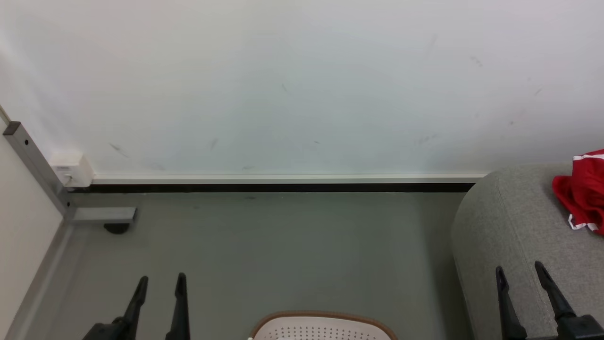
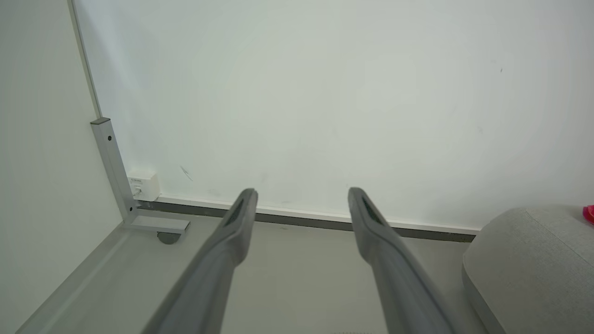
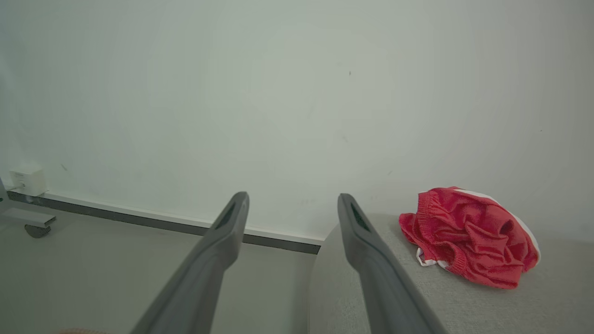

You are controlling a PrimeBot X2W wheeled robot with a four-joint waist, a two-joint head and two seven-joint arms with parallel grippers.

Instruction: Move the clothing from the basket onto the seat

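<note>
Presently, the right wrist view gives the garment whole: crumpled red clothing [image 3: 468, 236] with white trim lies on the seat [image 3: 464, 306], to the right of that gripper's fingers and clear of them. The head view cuts the clothing off at its right edge. It adds the basket [image 1: 325, 314], with just the far rim and some perforated wall showing at the bottom edge; its contents cannot be judged. The left wrist view catches a red sliver at its right edge, too small to identify. The left gripper [image 1: 163, 277] hovers over the floor [image 1: 283, 245], left of the basket, fingers spread and empty. The right gripper [image 1: 518, 267] hangs over the seat's left edge, fingers likewise apart and empty. Both point toward the far wall [image 1: 302, 85].
</note>
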